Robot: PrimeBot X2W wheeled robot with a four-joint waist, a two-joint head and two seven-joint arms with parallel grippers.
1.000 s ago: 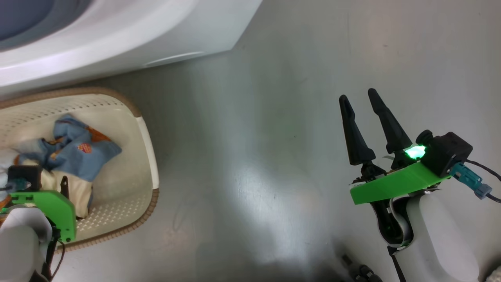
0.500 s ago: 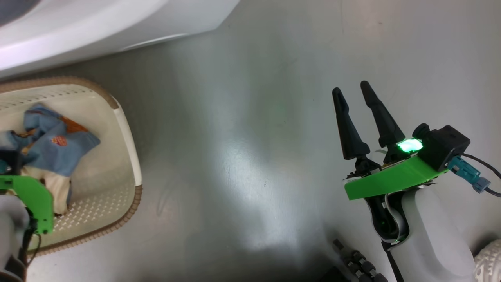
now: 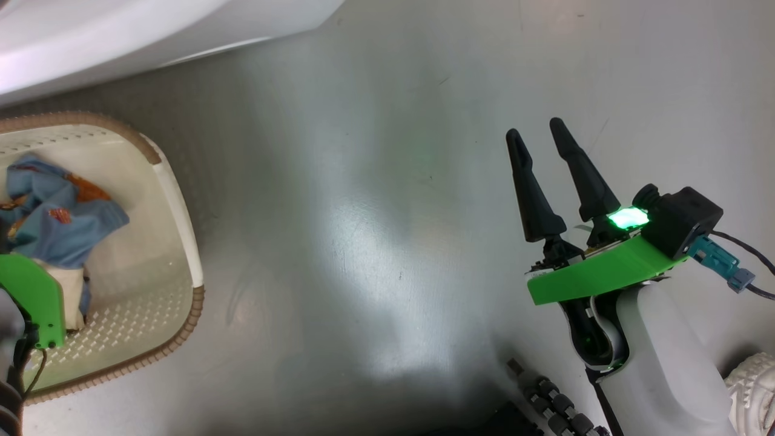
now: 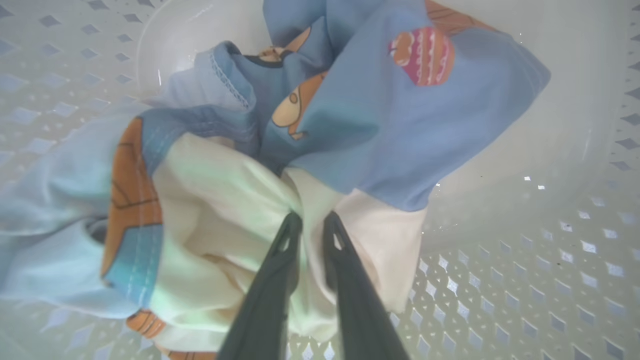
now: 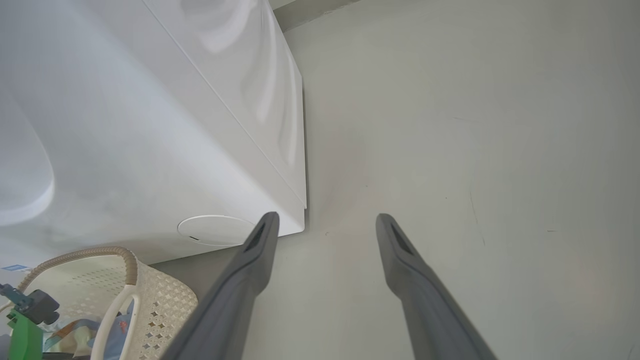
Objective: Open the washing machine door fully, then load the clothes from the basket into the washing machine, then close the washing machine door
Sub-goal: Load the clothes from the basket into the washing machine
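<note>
The left gripper (image 4: 312,222) is lowered into the basket (image 4: 550,280). Its two fingers (image 4: 265,300) are drawn close together on a fold of cream fabric belonging to the clothes (image 4: 380,135), and the fold is pinched between the tips. The light blue garment with orange prints is bunched above and around the cream piece. The whole pile is contained within the perforated cream walls.

In the head view, the basket (image 3: 181,200) is seen standing on the floor (image 3: 393,212) at the left edge, with the clothes (image 3: 57,221) heaped inside it. The right gripper (image 3: 534,129) is held over bare floor, well apart from the basket, with its jaws spread and nothing between them.

In the right wrist view, the right gripper (image 5: 327,218) is pointed toward the lower corner of the washing machine (image 5: 150,125). A round white flap (image 5: 215,230) is located on the machine just above the brown rim of the basket (image 5: 80,255). The washing machine (image 3: 121,36) is positioned just behind the basket.
</note>
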